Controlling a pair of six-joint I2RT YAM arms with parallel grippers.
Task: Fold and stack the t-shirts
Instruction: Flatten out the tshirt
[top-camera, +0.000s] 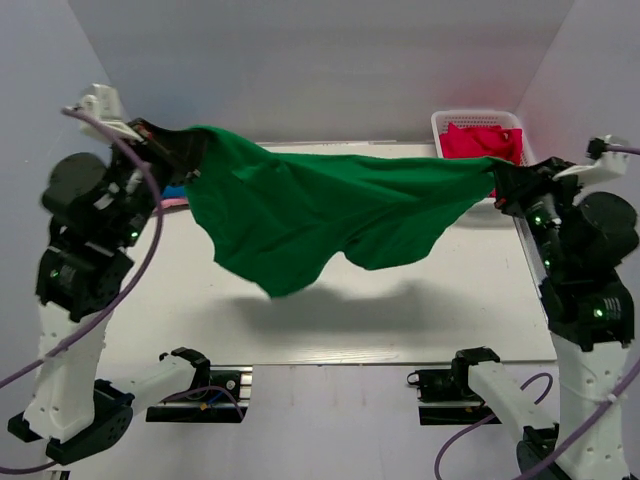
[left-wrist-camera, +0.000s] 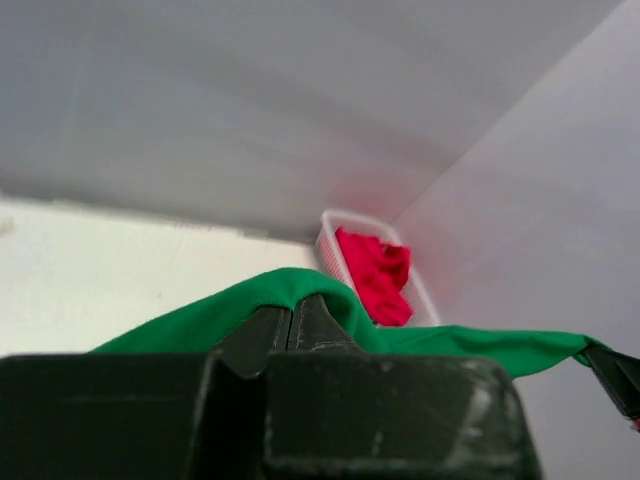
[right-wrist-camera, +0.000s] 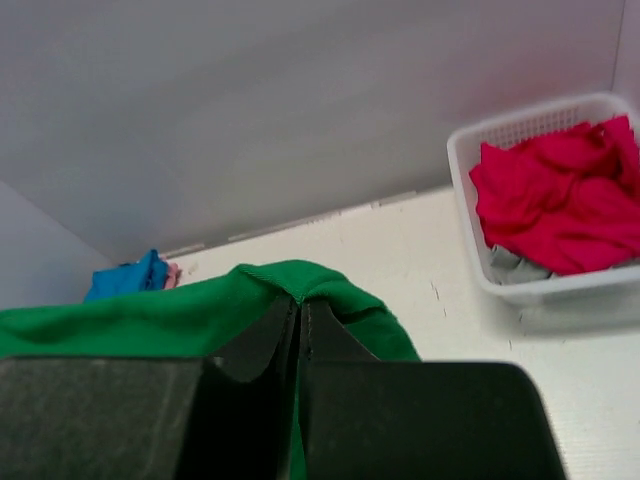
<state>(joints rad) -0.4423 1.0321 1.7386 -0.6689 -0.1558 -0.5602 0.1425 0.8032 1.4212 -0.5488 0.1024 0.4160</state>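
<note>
Over white table (top-camera: 450, 310): holding green t-shirt (top-camera: 320, 215) spread midair between left gripper (top-camera: 160, 140) and right gripper (top-camera: 497, 182), both pinched tight on cloth; not yet folded; red shirt (top-camera: 480, 143) left to do, in basket (top-camera: 440, 120) just beyond right gripper

The large t-shirt (top-camera: 320, 215) hangs spread above the table (top-camera: 450, 310), with the basket (top-camera: 440, 132) holding another t-shirt (top-camera: 485, 143) at its far right corner.
</note>
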